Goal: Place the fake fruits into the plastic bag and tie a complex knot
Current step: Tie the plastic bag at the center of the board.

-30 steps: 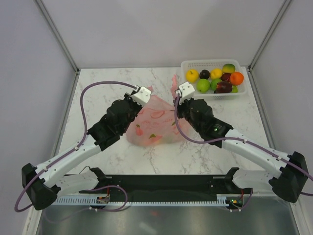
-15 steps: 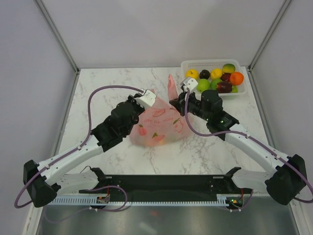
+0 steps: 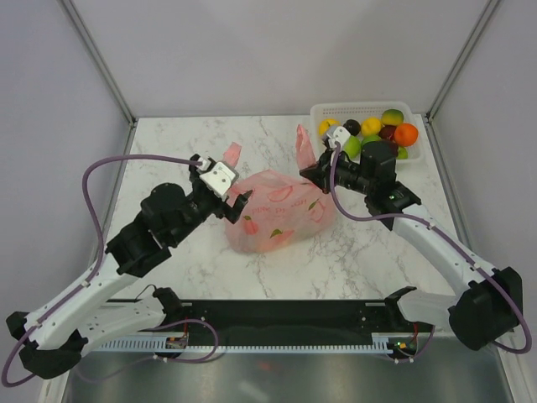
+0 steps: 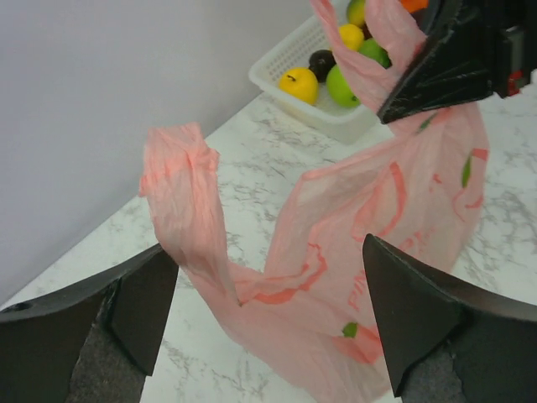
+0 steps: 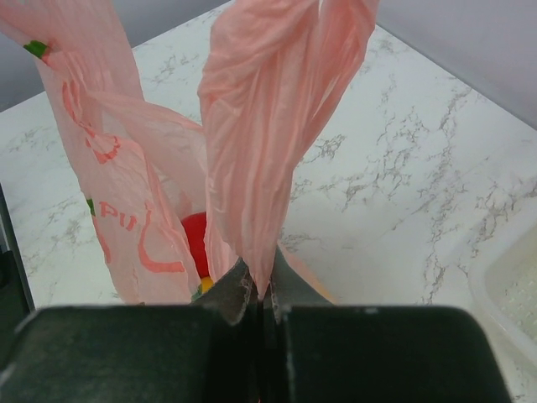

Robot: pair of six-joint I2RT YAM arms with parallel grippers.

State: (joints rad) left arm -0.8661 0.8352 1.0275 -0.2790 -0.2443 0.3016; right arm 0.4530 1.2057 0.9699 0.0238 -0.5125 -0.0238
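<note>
The pink plastic bag (image 3: 281, 210) lies mid-table with a red fake fruit (image 5: 195, 239) showing inside its mouth. My right gripper (image 3: 309, 175) is shut on the bag's right handle (image 5: 268, 143), which stands up from the closed tips (image 5: 262, 294). My left gripper (image 4: 267, 252) is open at the bag's left side. The left handle (image 4: 180, 193) stands free beside its left finger, held by nothing. More fake fruits (image 3: 369, 134), yellow, green, orange and dark, sit in the basket. No knot shows.
The white lattice basket (image 3: 336, 107) stands at the back right corner, just behind my right gripper. Grey walls close the table at the back and both sides. Marble top (image 3: 168, 143) lies to the left of the bag.
My left gripper let go of the left handle, opened and rose a little. My right gripper turned almost in place, still shut on its handle.
</note>
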